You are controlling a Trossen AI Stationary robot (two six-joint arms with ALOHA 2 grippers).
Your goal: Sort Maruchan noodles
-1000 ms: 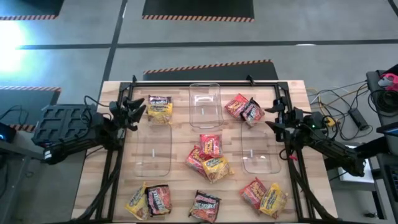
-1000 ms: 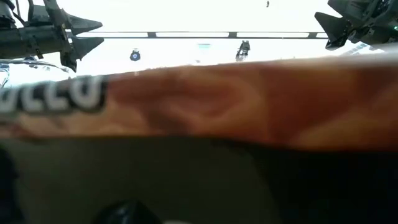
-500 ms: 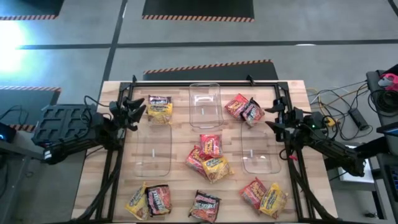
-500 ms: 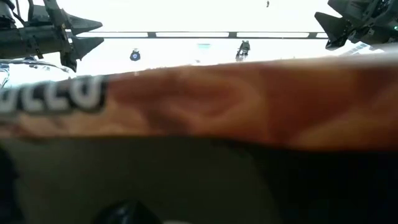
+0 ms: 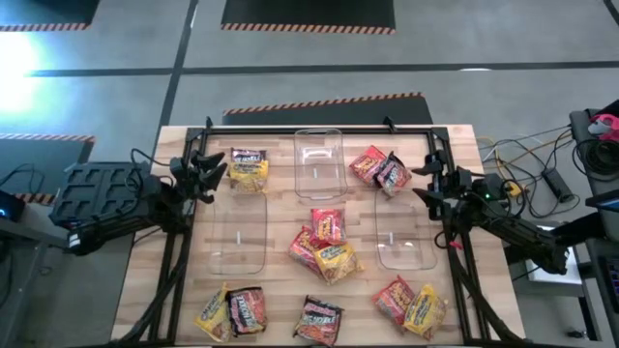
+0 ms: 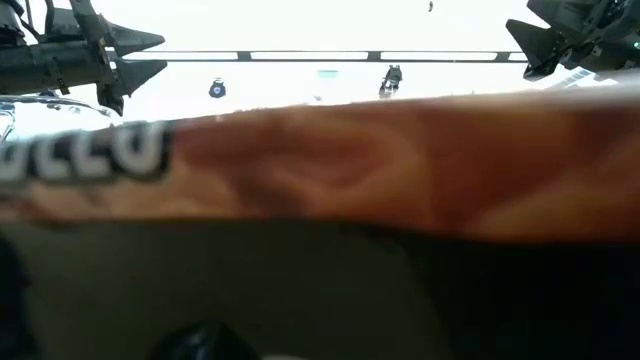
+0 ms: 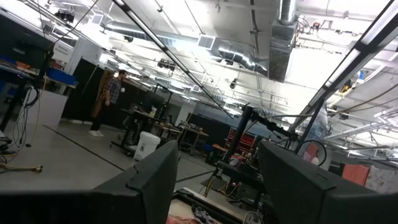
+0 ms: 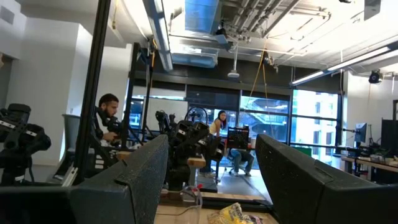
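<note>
The Maruchan noodles lie flat in groups on the wooden table (image 5: 280, 208). A dark and a yellow packet (image 5: 248, 167) sit far left, and a red and a dark one (image 5: 379, 168) far right. Two red and a yellow one (image 5: 324, 246) overlap at the centre. A yellow and a dark packet (image 5: 232, 311), a single dark packet (image 5: 319, 321), and a red and a yellow one (image 5: 411, 304) lie along the near edge. My left gripper (image 5: 215, 174) hovers open beside the far-left pair. My right gripper (image 5: 423, 184) hovers open next to the far-right pair. Both wrist views look level into the room between open fingers.
Three clear bins stand on the table: one far centre (image 5: 319, 159), one left (image 5: 239, 235), one right (image 5: 404, 237). A black frame (image 5: 319, 129) runs along the far edge. A blurred orange-brown packet (image 6: 330, 160) crosses the low view. People (image 8: 109, 118) are in the room beyond.
</note>
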